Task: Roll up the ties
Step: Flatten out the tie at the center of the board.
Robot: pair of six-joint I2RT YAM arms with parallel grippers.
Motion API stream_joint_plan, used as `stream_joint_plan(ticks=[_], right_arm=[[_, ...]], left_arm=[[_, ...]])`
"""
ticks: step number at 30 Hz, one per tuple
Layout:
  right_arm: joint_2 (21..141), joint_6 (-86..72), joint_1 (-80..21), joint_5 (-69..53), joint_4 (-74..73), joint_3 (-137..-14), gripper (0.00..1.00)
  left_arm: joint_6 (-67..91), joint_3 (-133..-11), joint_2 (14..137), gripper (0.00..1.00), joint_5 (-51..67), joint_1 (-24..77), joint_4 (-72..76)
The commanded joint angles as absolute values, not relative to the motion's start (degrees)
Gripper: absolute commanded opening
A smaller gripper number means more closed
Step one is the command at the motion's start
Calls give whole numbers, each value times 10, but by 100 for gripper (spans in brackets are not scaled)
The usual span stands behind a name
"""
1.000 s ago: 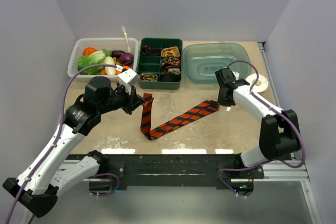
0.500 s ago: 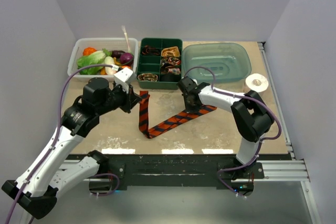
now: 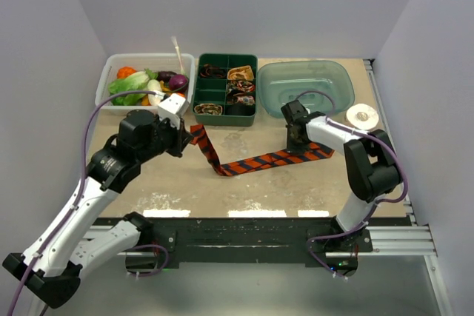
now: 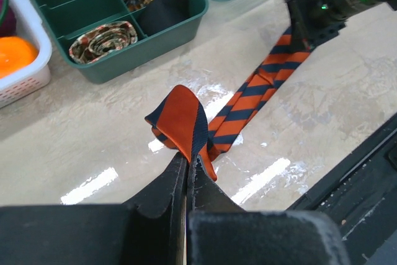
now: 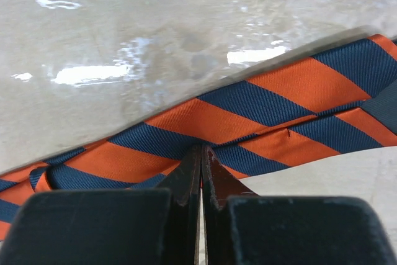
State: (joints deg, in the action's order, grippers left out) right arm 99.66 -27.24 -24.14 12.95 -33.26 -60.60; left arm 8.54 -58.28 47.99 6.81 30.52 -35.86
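Observation:
An orange-and-dark-blue striped tie [image 3: 252, 162] lies stretched across the table, left to right. My left gripper [image 3: 191, 137] is shut on its narrow end, which stands folded and lifted off the table [image 4: 183, 116] just above my fingertips [image 4: 189, 161]. My right gripper [image 3: 295, 146] is shut on the tie near its wide end, its tips pinching the fabric's edge [image 5: 201, 150] against the table. The wide part [image 5: 267, 103] runs diagonally across the right wrist view. Small rolled ties [image 3: 208, 109] [image 4: 102, 38] sit in the compartments of a green tray [image 3: 224, 55].
A white basket [image 3: 104, 83] of vegetables stands at the back left, beside the green tray [image 4: 155, 51]. A clear teal container [image 3: 304, 86] is at the back right, with a white paper roll [image 3: 362, 116] to its right. The black front rail [image 3: 237, 231] runs along the near edge.
The right gripper swung left along the tie, then back right, drawing the wide end rightward. The tie went from a sharp V to a wider V. The left gripper stayed almost in place.

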Motion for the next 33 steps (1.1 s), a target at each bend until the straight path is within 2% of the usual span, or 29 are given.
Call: stream_joint_plan(ticks=[1,13,21,25,29,33], right_arm=[[1010,-249,-238,161,-382,-576,0],[1020,-221,-210,177,-410,-602,0],[991,-220,-199,185,-424,-623,0],[934,-207,-200,116,-397,-635,0],[903,-198,-227,49,-362,-642,0],[955,-202,-312,47,-351,-671,0]], left_arm=[[99,-596,504,0,2,307,-369],[120,-599,568,0,-145,308,-469],[117,-597,612,0,-162,307,-474],[111,-602,645,0,-163,308,-470],[99,-618,663,0,-155,308,-469],[89,-621,672,0,-130,308,-466]])
